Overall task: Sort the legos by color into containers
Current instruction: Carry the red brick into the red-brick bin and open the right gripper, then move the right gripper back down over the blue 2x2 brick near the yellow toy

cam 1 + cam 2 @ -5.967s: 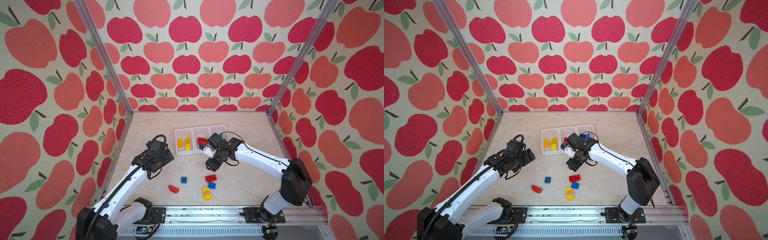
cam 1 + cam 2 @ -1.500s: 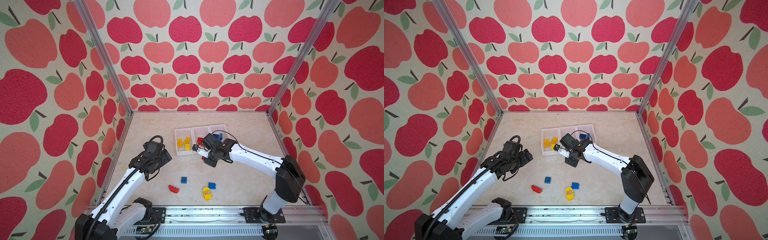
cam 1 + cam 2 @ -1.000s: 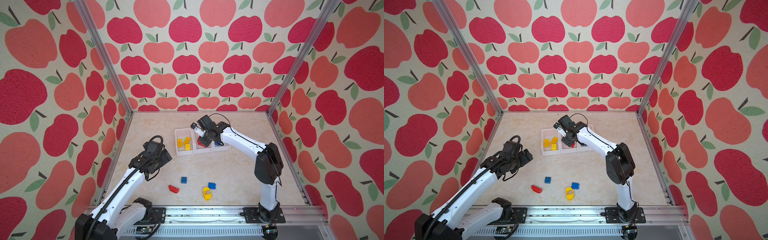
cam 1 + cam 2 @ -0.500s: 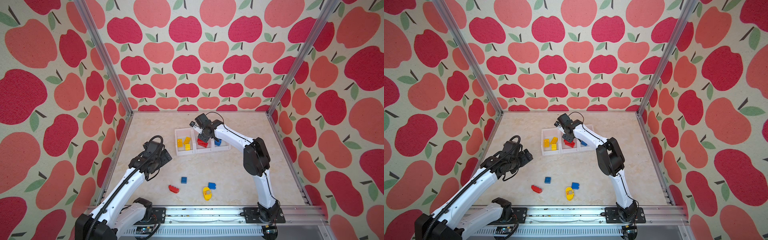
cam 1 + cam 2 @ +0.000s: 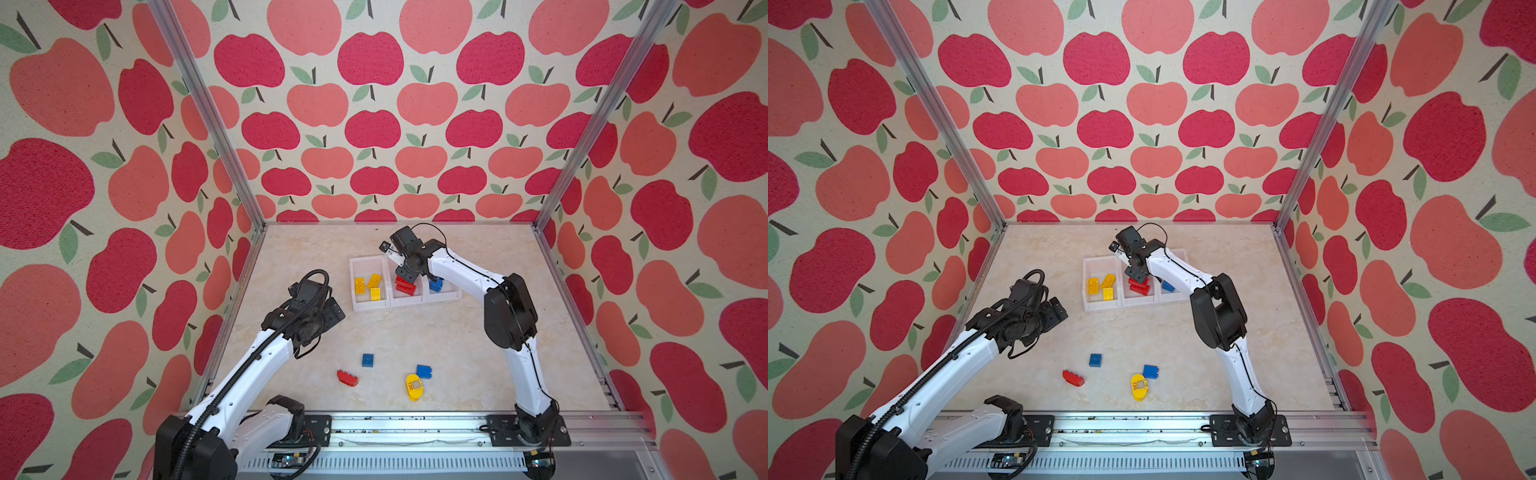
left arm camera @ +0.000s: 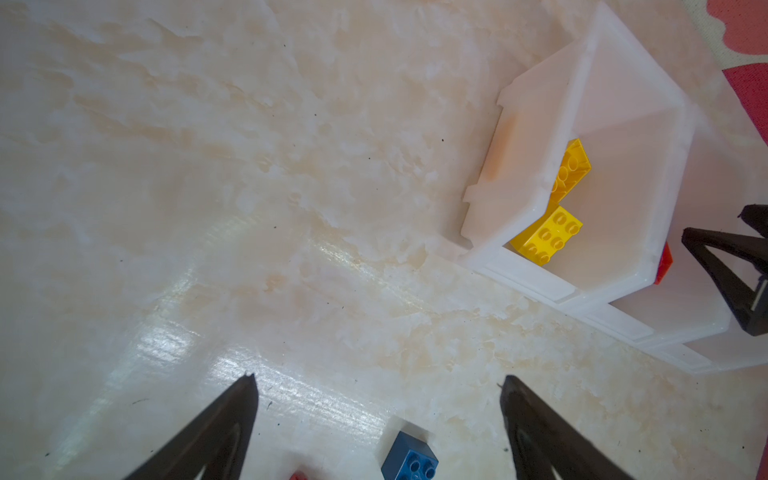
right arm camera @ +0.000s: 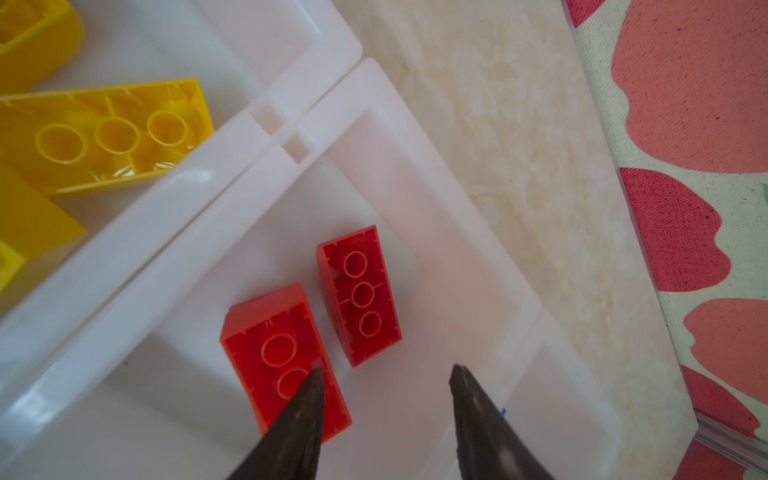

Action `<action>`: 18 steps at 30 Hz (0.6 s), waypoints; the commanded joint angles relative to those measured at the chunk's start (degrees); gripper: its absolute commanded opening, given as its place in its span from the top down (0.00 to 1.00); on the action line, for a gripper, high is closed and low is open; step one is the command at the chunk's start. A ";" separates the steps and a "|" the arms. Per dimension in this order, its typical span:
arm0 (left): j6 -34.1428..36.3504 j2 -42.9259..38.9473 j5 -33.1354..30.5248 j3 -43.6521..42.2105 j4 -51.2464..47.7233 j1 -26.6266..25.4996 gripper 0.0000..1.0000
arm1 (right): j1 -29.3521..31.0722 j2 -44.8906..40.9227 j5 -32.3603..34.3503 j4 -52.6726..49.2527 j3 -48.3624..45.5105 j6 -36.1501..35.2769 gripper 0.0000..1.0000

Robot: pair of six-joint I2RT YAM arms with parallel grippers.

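The three white containers point(image 5: 371, 306) point(image 5: 1103, 306) stand in a row at mid-table. Yellow legos point(image 5: 367, 286) point(image 6: 547, 237) lie in the left one, red legos point(image 5: 404, 285) point(image 5: 1139, 286) in the middle one, a blue lego point(image 5: 435, 284) in the right one. My right gripper point(image 5: 405, 272) point(image 7: 384, 374) hangs open over the middle container, nothing between its fingers; two upturned red legos point(image 7: 361, 295) point(image 7: 282, 357) lie below. My left gripper point(image 5: 332, 309) point(image 6: 379, 380) hovers open and empty left of the containers.
Loose on the table toward the front lie a blue lego point(image 5: 368, 360) point(image 6: 409, 457), another blue lego point(image 5: 424, 371), a red piece point(image 5: 347, 378) and a rounded yellow piece marked "120" point(image 5: 414, 386). Apple-patterned walls enclose the table on three sides.
The right gripper has opened over the middle container and let go of a red lego, which now lies inside. The left arm has not moved.
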 commanded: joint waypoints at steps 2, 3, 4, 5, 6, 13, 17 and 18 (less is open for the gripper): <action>0.27 0.25 0.16 1.92 0.04 0.10 0.07 | -0.10 -4.15 -1.61 -0.71 -0.17 1.93 0.48; 0.27 0.11 0.21 1.85 0.04 0.10 0.07 | -0.03 -4.77 -1.89 -1.03 -0.54 2.42 0.48; 0.35 0.11 0.21 1.84 0.04 0.10 0.07 | 0.06 -5.61 -2.37 -1.45 -0.93 3.24 0.46; 0.36 0.07 0.21 1.75 0.12 0.10 0.06 | 0.14 -6.42 -2.84 -2.02 -1.48 4.03 0.44; 0.42 0.06 0.28 1.75 0.21 0.10 0.07 | 0.15 -7.22 -3.29 -2.49 -1.98 4.73 0.42; 0.84 -0.04 0.73 1.35 0.65 0.10 0.06 | 1.02 -15.39 -8.59 -5.43 -10.18 8.22 0.35; 1.15 0.00 1.09 1.13 0.83 0.10 0.06 | 1.83 -21.71 -12.36 -7.18 -17.16 9.18 0.34; 1.23 -0.01 1.16 1.06 0.92 0.10 0.07 | 2.11 -23.23 -13.14 -7.45 -18.91 9.19 0.34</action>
